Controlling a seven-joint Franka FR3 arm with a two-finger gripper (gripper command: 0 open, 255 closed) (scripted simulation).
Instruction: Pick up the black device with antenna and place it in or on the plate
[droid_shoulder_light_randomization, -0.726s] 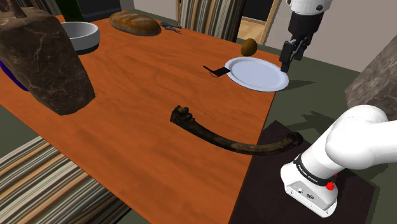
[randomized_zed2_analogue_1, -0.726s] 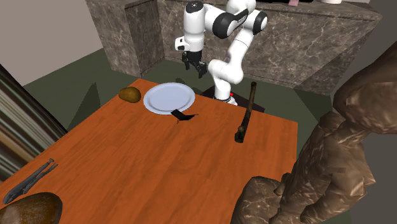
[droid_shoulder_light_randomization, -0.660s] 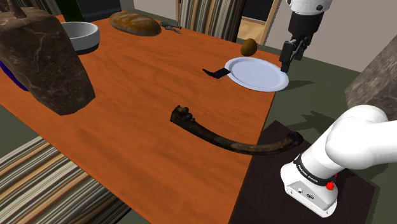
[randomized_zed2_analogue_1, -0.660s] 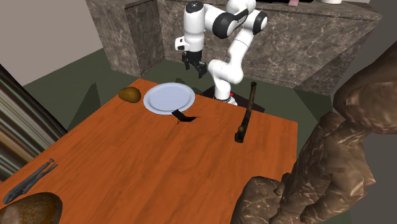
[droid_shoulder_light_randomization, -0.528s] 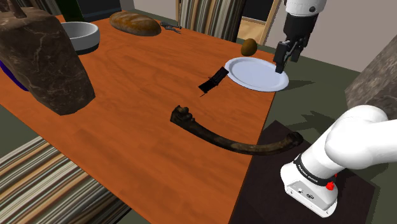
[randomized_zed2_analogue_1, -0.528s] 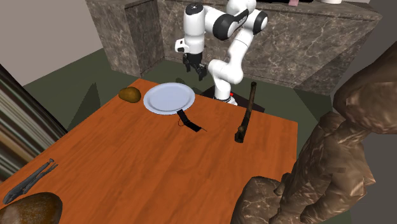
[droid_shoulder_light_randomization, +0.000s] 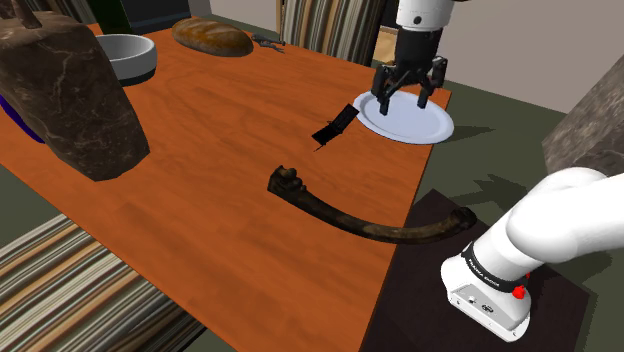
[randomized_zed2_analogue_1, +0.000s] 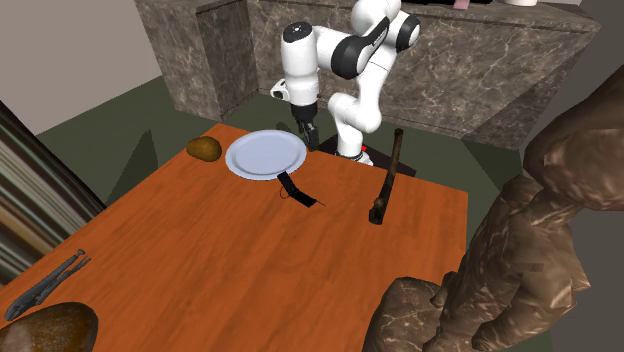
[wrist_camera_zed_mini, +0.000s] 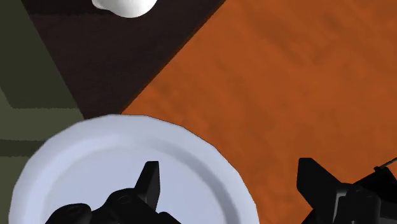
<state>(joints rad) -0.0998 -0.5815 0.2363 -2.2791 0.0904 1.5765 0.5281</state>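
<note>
While apart above the plate (droid_shoulder_light_randomization: 412, 122), jaws empty.

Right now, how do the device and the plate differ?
The device is black; the plate is white. The device is slim and elongated; the plate is round and much broader. The open end effector hovers over the plate, not over the device. Both lie on the table, side by side.

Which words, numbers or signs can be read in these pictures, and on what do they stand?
None can be read.
A small dark marking on the arm's base is too small to read.
The plate, the black device and the table bear no writing.
</note>
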